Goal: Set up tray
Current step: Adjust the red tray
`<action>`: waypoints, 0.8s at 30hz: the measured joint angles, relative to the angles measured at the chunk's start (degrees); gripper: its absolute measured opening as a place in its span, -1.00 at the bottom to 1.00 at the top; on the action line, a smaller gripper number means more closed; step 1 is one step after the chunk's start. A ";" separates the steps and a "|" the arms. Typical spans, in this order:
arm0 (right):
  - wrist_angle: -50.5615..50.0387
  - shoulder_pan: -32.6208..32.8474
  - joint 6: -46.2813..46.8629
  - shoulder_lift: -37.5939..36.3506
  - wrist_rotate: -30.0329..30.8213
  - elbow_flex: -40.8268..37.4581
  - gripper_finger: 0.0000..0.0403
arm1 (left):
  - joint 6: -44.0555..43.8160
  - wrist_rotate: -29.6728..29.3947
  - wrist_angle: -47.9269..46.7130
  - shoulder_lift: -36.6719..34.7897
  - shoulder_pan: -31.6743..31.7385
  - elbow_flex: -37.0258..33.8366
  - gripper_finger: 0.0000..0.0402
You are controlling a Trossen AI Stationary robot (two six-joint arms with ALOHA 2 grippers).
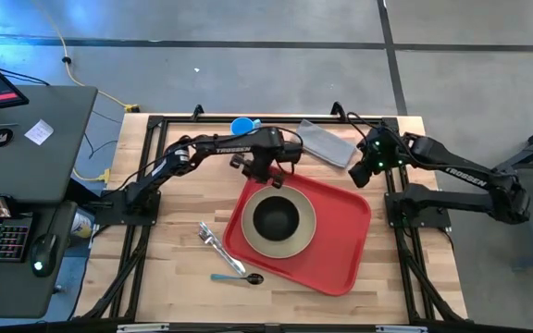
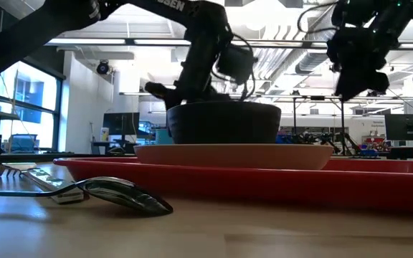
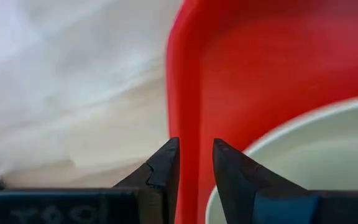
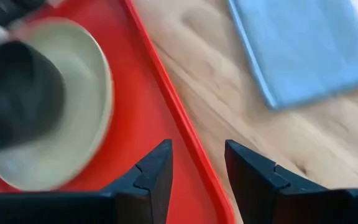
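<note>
The red tray [image 1: 340, 250] lies slanted on the wooden table. On it sits a beige plate [image 1: 290, 242] carrying a black bowl [image 1: 276, 217]. My left gripper [image 1: 268, 176] is above the tray's far left corner, part open over the rim; in the low view it stands behind the bowl [image 2: 224, 123]. My right gripper [image 1: 366, 174] hovers open above the tray's far right corner. In the right wrist view its fingers [image 4: 197, 162] stand either side of the rim line without touching; the low view shows it [image 2: 353, 82] well above the tray [image 2: 264, 179]. My left gripper [image 3: 196, 155] hovers over the tray's raised rim [image 3: 194, 124] near its far left corner, one finger outside over the table, the other over the tray beside the plate [image 3: 316, 162]. It comes from above, pointing down. The tray lies flat on the table.
A fork [image 1: 213, 239] and a blue-handled spoon [image 1: 239, 277] lie on the table left of the tray. A blue cup [image 1: 241, 126] and a grey-blue napkin [image 1: 327, 141] sit near the far edge. A desk with monitor and keyboard stands left of the table.
</note>
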 joint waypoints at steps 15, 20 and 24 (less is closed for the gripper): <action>-1.18 -0.20 1.11 4.91 -7.15 0.00 -0.32 | 66.12 -15.49 19.94 -0.01 -1.42 7.35 -0.37; -1.21 -0.05 8.18 3.78 -10.23 0.00 -0.32 | 74.08 -12.60 21.96 1.13 0.82 7.08 -0.59; -1.14 0.83 14.58 2.33 -10.77 0.00 -0.32 | 74.27 -0.17 23.59 1.68 4.40 6.69 -0.84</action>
